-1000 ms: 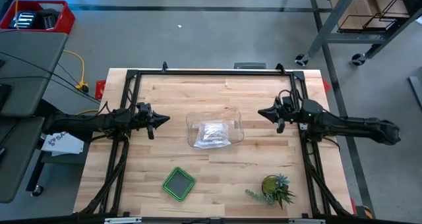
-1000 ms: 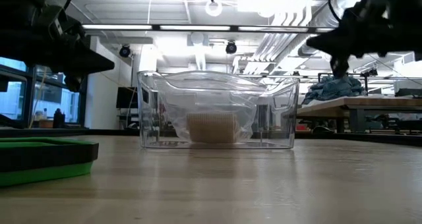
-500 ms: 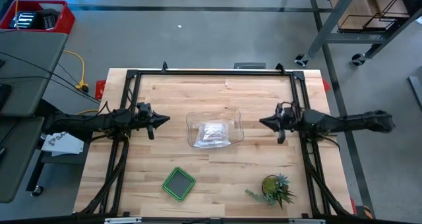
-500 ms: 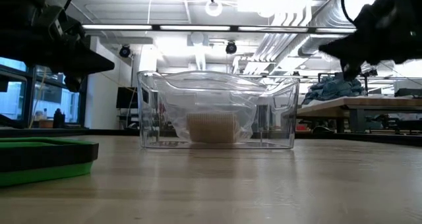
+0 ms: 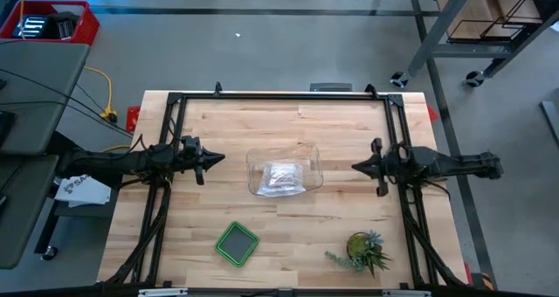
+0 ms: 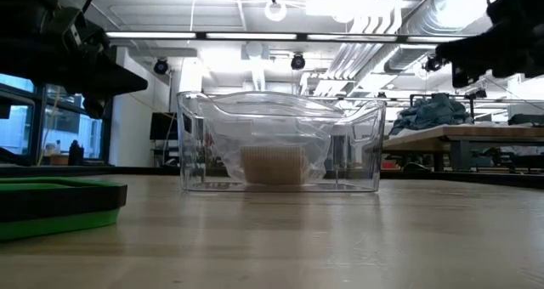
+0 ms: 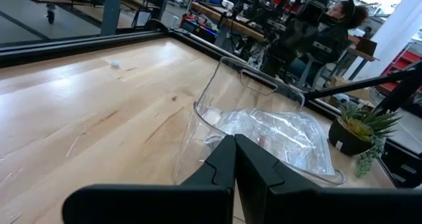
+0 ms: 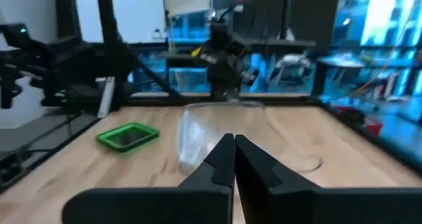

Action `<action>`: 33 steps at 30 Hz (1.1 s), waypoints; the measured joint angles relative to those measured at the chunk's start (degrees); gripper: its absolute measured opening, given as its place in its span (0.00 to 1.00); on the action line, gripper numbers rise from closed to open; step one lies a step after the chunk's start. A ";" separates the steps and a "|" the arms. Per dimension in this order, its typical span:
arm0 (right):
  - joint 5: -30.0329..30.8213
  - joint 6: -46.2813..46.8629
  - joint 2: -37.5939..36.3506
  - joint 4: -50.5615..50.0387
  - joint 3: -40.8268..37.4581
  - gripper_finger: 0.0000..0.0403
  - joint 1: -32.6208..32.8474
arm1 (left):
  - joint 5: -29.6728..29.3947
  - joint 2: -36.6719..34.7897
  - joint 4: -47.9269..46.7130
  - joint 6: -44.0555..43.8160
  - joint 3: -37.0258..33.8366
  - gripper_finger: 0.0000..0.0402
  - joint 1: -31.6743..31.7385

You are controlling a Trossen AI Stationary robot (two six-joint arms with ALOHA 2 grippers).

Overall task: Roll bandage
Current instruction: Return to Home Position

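Wooden table [image 5: 218, 131]: clear tub [image 5: 284, 151] stands at centre. Green tray [image 5: 237, 243] lies flat, below-left of the tub in high view. Potted plant [image 5: 362, 249] below-right of the tub, well apart

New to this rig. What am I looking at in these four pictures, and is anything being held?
Two robot arms work at a wooden table, each ending in two fingers. One picture looks straight down, one looks level across the tabletop, and two come from cameras on the wrists. The left gripper and right gripper hang either side of the middle, fingers shut, holding nothing. Between them stands a clear tub with the rolled bandage inside a clear bag. Also on the table: a green tray and a small plant.
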 joint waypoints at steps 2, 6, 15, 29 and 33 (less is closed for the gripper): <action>0.03 -2.34 -1.62 0.16 0.00 0.00 -1.03 | 0.00 0.01 0.10 0.00 0.00 0.00 0.00; 0.23 -2.16 -1.34 -0.18 0.00 0.00 -3.63 | 0.00 0.16 0.13 0.00 0.02 0.00 0.00; -1.13 -2.98 -0.86 -0.33 -0.02 0.00 -4.24 | 0.00 0.23 -0.17 0.00 0.02 0.00 0.00; -1.19 -2.97 -0.88 -0.29 -0.02 0.00 -4.24 | 0.00 0.23 0.03 0.00 0.02 0.00 0.00; -1.20 -2.97 -0.88 -0.27 -0.02 0.00 -4.24 | 0.00 0.23 0.04 0.00 0.02 0.00 0.00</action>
